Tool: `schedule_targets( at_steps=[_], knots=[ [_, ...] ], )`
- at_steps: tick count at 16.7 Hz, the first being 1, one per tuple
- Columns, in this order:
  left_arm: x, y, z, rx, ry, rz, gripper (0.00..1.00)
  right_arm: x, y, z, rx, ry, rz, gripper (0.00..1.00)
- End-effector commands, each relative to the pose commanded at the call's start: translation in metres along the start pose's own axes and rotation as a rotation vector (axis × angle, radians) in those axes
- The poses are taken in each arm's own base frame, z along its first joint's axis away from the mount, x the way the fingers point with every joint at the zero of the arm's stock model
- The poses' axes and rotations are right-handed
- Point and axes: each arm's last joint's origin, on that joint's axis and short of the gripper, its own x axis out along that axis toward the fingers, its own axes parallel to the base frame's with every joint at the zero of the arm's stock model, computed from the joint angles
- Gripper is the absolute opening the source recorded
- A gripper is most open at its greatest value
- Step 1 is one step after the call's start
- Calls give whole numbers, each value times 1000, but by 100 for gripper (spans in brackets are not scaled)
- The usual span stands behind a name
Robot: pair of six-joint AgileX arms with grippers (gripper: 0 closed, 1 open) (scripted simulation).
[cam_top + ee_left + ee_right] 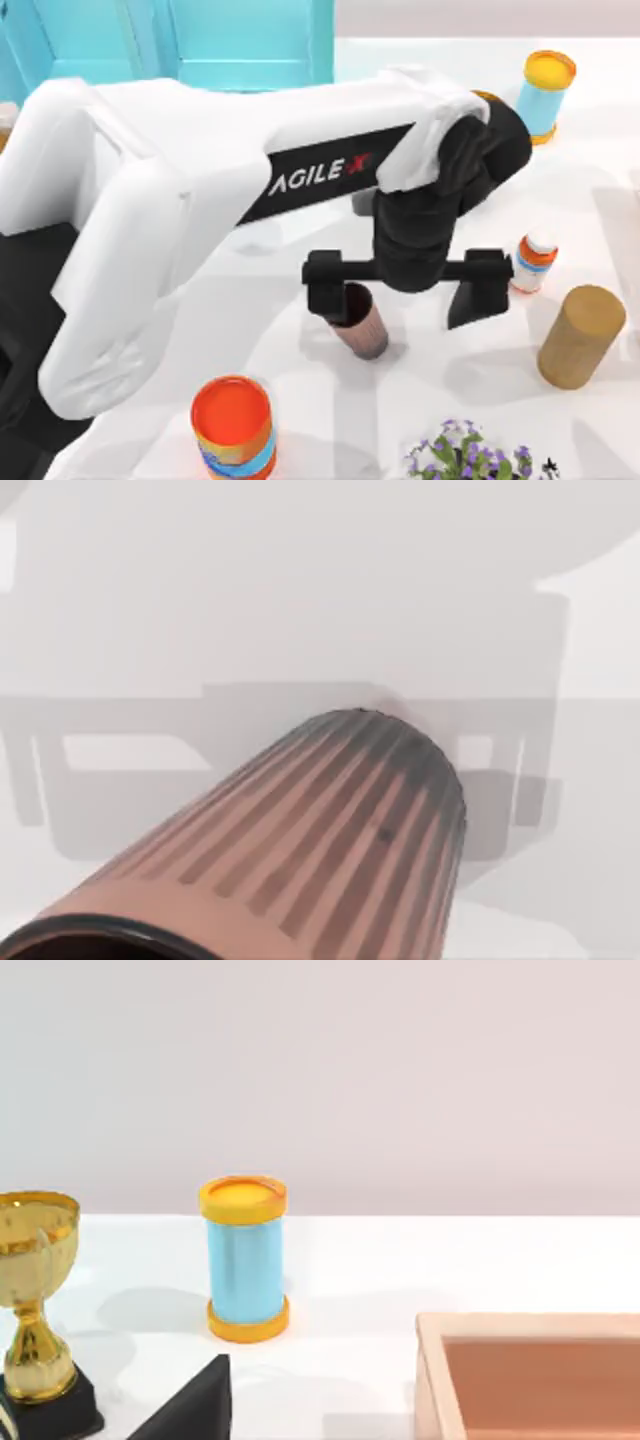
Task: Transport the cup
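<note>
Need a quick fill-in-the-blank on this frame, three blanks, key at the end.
1. The left gripper is positioned over the ribbed ____.
2. The left gripper's jaws are spread ____.
3. The wooden cylinder stands near the table's ____ side in the top view.
Missing words: cup; open; right

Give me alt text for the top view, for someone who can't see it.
The left gripper, open, straddles the ribbed pink cup on the white table, one finger at its rim. An orange can stands nearer the camera.
</note>
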Motion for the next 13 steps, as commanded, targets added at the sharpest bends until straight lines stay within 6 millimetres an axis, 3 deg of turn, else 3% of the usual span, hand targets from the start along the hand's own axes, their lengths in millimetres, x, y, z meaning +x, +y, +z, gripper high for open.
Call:
schedule_targets(
  at_steps=[4, 13],
  knots=[
    [1, 0, 0, 0, 0, 0, 100, 0, 0, 0, 0, 0, 0, 100],
    [1, 0, 0, 0, 0, 0, 32, 0, 0, 0, 0, 0, 0, 100]
  ],
)
